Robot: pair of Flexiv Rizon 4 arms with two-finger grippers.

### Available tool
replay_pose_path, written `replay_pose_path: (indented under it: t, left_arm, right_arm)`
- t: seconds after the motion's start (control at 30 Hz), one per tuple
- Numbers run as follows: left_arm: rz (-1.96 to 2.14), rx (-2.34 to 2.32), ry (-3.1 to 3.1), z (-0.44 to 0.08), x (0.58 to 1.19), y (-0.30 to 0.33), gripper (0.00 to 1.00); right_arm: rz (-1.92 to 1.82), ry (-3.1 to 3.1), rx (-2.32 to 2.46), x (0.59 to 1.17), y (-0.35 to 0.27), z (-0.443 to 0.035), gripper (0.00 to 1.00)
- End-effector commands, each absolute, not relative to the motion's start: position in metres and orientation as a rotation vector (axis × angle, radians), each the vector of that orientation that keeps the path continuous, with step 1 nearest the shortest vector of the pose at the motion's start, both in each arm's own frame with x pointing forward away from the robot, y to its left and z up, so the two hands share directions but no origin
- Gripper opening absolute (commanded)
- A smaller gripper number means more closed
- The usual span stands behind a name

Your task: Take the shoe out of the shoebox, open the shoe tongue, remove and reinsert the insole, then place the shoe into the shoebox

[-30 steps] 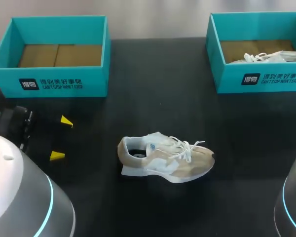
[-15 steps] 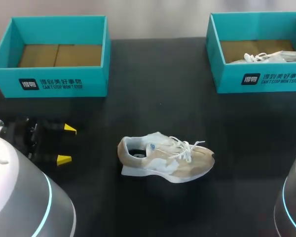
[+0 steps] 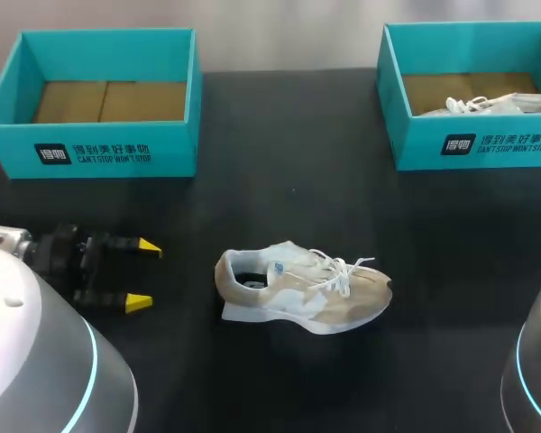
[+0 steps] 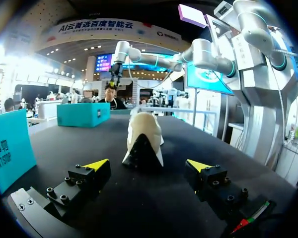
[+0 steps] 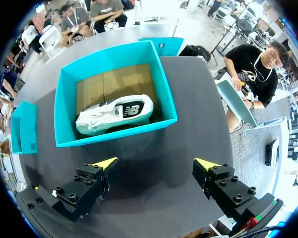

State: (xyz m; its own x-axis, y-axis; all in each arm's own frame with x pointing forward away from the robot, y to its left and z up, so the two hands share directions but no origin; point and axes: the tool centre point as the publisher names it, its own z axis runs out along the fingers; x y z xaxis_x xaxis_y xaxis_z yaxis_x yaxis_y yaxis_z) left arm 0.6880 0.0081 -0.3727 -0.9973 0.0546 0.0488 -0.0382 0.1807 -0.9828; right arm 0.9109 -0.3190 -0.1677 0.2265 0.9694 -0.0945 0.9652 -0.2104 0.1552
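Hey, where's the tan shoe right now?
In the head view, the shoe lies in the middle of the table, heel toward the open left gripper at its left.

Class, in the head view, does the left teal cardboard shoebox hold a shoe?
No, the left teal cardboard shoebox shows only its bare brown floor.

My left gripper (image 3: 144, 273) wears bright yellow tips on black; the laced fabric sneaker (image 3: 302, 293) is tan and white, the tabletop (image 3: 279, 144) matte black (cardboard shoeboxes (image 3: 99, 153) teal, brown inside).
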Motion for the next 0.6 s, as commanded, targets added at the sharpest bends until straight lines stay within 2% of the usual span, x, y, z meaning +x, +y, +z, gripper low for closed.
replay_pose_path:
  t: [0.03,0.17,0.6]
  left_arm:
    - [1.977,-0.020,-2.335,-0.378,0.691,-0.016,1.00]
    - [1.940,-0.038,-2.327,-0.382,0.695,-0.037,1.00]
    - [1.940,-0.038,-2.327,-0.382,0.695,-0.037,1.00]
  right_arm:
    - [0.033,1.846,2.312,0.911,-0.318,-0.168,1.00]
    - [0.033,1.846,2.312,0.911,-0.318,-0.168,1.00]
    - [0.033,1.846,2.312,0.911,-0.318,-0.168,1.00]
